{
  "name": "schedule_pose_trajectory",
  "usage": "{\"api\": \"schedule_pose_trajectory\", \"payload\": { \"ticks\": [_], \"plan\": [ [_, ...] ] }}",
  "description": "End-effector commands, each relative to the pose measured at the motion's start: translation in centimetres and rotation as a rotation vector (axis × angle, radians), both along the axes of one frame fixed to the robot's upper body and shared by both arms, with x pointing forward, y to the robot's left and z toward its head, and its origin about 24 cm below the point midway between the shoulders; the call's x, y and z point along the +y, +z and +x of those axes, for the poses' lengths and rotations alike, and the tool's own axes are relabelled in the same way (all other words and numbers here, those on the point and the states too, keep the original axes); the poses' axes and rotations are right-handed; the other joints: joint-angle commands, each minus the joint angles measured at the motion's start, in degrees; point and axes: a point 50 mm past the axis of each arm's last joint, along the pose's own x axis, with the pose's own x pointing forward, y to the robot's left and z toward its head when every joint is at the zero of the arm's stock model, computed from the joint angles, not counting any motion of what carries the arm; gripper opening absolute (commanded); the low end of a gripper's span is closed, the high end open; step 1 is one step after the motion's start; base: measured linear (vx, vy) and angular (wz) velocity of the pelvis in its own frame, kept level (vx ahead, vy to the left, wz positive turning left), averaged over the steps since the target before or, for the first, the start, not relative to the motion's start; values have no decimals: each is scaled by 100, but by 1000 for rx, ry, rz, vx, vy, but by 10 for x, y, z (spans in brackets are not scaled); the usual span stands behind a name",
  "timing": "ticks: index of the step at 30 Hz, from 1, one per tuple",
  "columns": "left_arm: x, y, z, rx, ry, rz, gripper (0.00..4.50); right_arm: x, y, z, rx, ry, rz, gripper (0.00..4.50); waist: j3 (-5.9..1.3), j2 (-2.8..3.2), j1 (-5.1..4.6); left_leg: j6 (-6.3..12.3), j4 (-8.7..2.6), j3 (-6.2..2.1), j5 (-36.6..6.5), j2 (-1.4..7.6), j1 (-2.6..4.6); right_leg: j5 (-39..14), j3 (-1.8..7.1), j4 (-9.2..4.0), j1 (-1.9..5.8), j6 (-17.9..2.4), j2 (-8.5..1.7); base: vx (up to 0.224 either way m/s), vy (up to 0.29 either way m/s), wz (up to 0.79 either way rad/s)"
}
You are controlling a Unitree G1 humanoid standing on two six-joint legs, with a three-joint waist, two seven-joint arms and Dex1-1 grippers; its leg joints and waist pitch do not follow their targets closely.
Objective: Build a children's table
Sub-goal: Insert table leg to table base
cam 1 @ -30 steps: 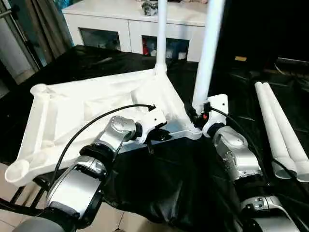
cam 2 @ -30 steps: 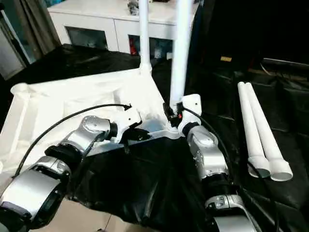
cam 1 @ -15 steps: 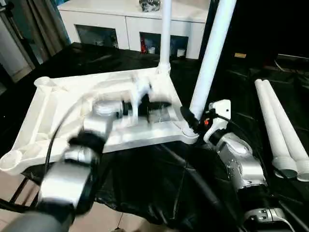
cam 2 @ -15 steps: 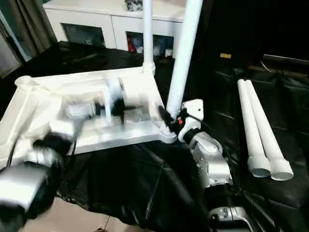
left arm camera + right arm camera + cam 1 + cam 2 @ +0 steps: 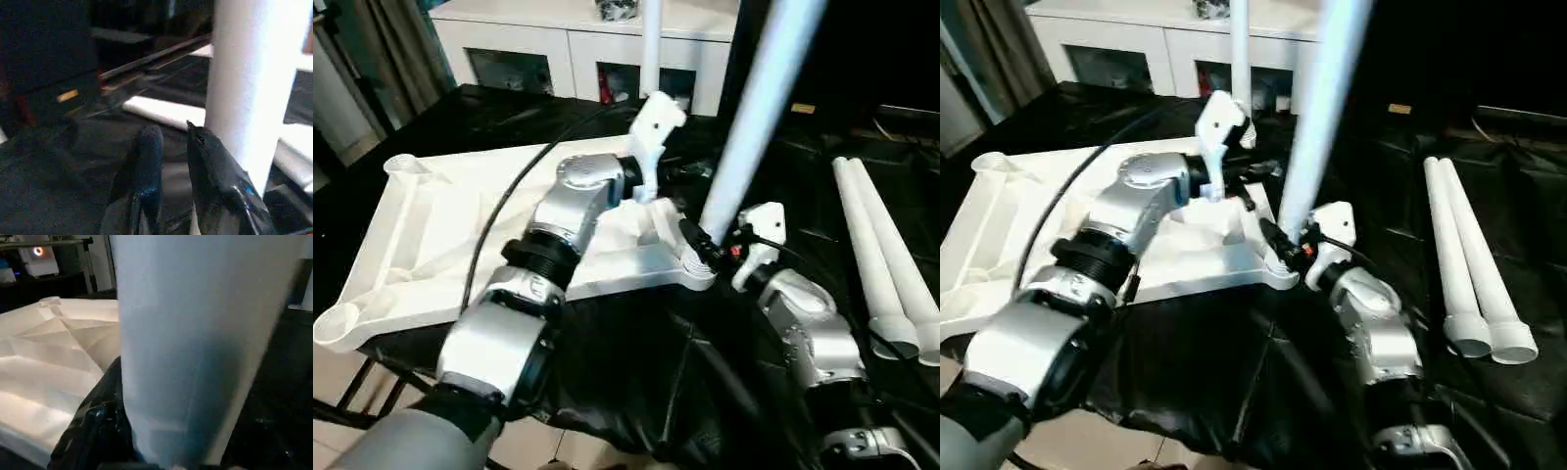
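Observation:
The white tabletop (image 5: 440,225) lies upside down on the black-draped bench, ribs up. One leg (image 5: 651,39) stands in its far right corner socket. A second leg (image 5: 759,108) rises from the near right socket, leaning to the right. My right gripper (image 5: 698,247) is shut on this leg's base; one black finger (image 5: 98,431) presses its side. My left gripper (image 5: 688,172) hangs raised between the two standing legs. Its fingers (image 5: 149,152) are slightly open with nothing between them, and a standing leg (image 5: 249,83) is just beside one finger. Two loose legs (image 5: 881,264) lie at the right.
A white glass-doored cabinet (image 5: 578,39) stands behind the bench. Black cloth (image 5: 636,372) hangs over the near edge in front of the tabletop. Curtains (image 5: 391,49) hang at the far left.
My left arm lifted off the tabletop's near edge and swung up and away, in between the standing legs, and its fingers parted a little. The near leg now leans further right.

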Motion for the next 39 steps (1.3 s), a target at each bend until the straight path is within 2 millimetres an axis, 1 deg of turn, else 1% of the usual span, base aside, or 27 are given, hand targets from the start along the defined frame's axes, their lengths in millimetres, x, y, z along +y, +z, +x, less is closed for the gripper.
{"api": "schedule_pose_trajectory", "payload": {
  "ticks": [1,3,5,6,7,8,9,10,11,13,14,15,16,17,18,19,20,24,25,26,27,28,29,30,31,34,39],
  "plan": [
    [-11,10,-7,-31,-70,-23,102,8,-6,-3,29,34,-27,189,-391,-66,43,511,-311,4,-715,70,-3,-715,188,-374,408,-1470,-388,0,0,0],
    [-5,7,-3,-33,-10,-2,102,7,-7,-4,32,32,-31,189,-393,-64,31,526,-303,2,-726,57,-7,-684,184,-375,409,-1468,-382,0,0,0],
    [9,2,5,-35,78,22,102,7,-7,-4,39,35,-36,189,-397,-53,34,542,-294,-2,-713,42,-7,-642,179,-372,416,-1436,-368,0,0,0],
    [15,0,8,-38,108,33,102,7,-8,-4,42,37,-40,189,-402,-59,25,555,-290,-4,-665,34,-14,-589,176,-370,428,-1406,-368,0,0,0],
    [22,-3,10,-39,137,47,102,6,-8,-4,45,39,-42,189,-406,-65,13,560,-290,-7,-623,27,-25,-558,174,-362,438,-1377,-364,0,0,0],
    [35,-9,13,-34,173,81,102,6,-9,-4,57,45,-51,189,-409,-58,6,561,-291,-9,-600,26,-16,-521,173,-358,433,-1369,-359,0,0,0],
    [36,-9,13,-34,175,83,102,6,-9,-4,58,45,-52,189,-410,-53,5,561,-289,-10,-596,25,-16,-520,172,-356,433,-1374,-361,0,0,0],
    [48,-17,14,-27,186,134,129,5,-9,-4,63,46,-60,189,-409,-44,2,553,-291,-9,-606,29,-8,-536,172,-359,425,-1382,-359,0,0,0],
    [49,-18,14,-26,187,138,136,5,-9,-4,64,46,-60,189,-408,-40,1,551,-297,-12,-611,37,-5,-535,173,-359,422,-1392,-361,0,0,0],
    [62,-27,13,-10,195,198,141,3,-9,-3,69,48,-67,189,-408,-20,-3,503,-303,-7,-663,47,11,-571,174,-355,406,-1406,-357,0,0,0],
    [67,-32,13,-7,200,233,155,2,-9,-2,73,47,-71,189,-400,-16,0,470,-308,-4,-729,55,19,-607,177,-361,396,-1425,-359,0,0,0],
    [74,-37,12,-4,207,273,155,1,-9,-2,78,46,-77,189,-400,-100,-2,467,-315,-3,-744,60,17,-644,179,-365,404,-1406,-358,0,0,0],
    [77,-41,12,-1,208,293,171,0,-9,-1,80,46,-81,189,-396,-48,9,422,-324,-8,-768,56,17,-772,178,-355,402,-1370,-365,0,0,0],
    [80,-46,9,23,190,311,179,-1,-8,-1,82,45,-85,189,-397,-62,15,408,-318,-4,-780,62,26,-797,184,-363,395,-1368,-377,0,0,0],
    [82,-56,5,62,155,343,179,-3,-8,0,86,47,-89,189,-389,-70,12,391,-330,-6,-802,66,23,-843,189,-365,391,-1369,-376,0,0,0],
    [83,-68,-1,106,101,382,181,-5,-7,0,92,52,-97,189,-388,-63,16,383,-328,1,-815,66,31,-854,197,-363,379,-1371,-377,0,0,0],
    [82,-74,-4,121,77,399,181,-5,-7,0,94,55,-103,189,-377,-66,20,378,-335,0,-813,64,18,-889,199,-372,385,-1368,-380,0,0,0],
    [79,-93,-13,184,35,418,181,-8,-6,1,101,63,-117,189,-407,-53,31,388,-314,1,-697,67,15,-636,205,-338,397,-1404,-393,0,0,0],
    [79,-97,-14,188,35,426,181,-9,-5,1,101,63,-118,189,-403,-65,35,394,-312,2,-706,63,10,-627,202,-344,401,-1414,-394,0,0,0],
    [80,-101,-15,190,37,437,181,-9,-5,1,104,64,-120,189,-405,-59,36,395,-311,1,-716,63,14,-649,200,-348,397,-1407,-396,0,0,0],
    [80,-104,-17,197,37,441,181,-10,-4,1,106,66,-121,189,-399,-39,29,389,-313,1,-745,61,16,-694,198,-354,391,-1395,-393,0,0,0],
    [81,-108,-18,212,37,439,181,-11,-4,1,108,67,-124,189,-401,-61,26,380,-309,4,-764,54,16,-738,199,-362,401,-1377,-389,0,0,0],
    [82,-110,-19,221,35,438,181,-12,-3,1,110,69,-127,189,-399,-58,28,377,-313,2,-760,52,13,-756,199,-362,403,-1371,-389,0,0,0],
    [83,-111,-20,234,30,434,181,-13,-3,1,112,71,-129,189,-404,-37,27,370,-313,-2,-749,59,18,-752,198,-356,399,-1366,-390,0,0,0],
    [85,-112,-20,240,32,436,181,-14,-3,1,114,72,-132,189,-406,-46,28,373,-311,-1,-743,61,17,-729,198,-357,400,-1373,-390,0,0,0],
    [89,-114,-21,251,32,447,181,-15,-3,0,120,78,-135,189,-410,-47,30,377,-313,-4,-734,67,21,-632,197,-346,396,-1398,-386,0,0,0],
    [89,-114,-23,293,8,404,181,-14,-5,0,130,86,-140,189,-409,-59,54,369,-308,5,-715,64,23,-716,201,-346,394,-1404,-393,0,0,0]
  ]
}}
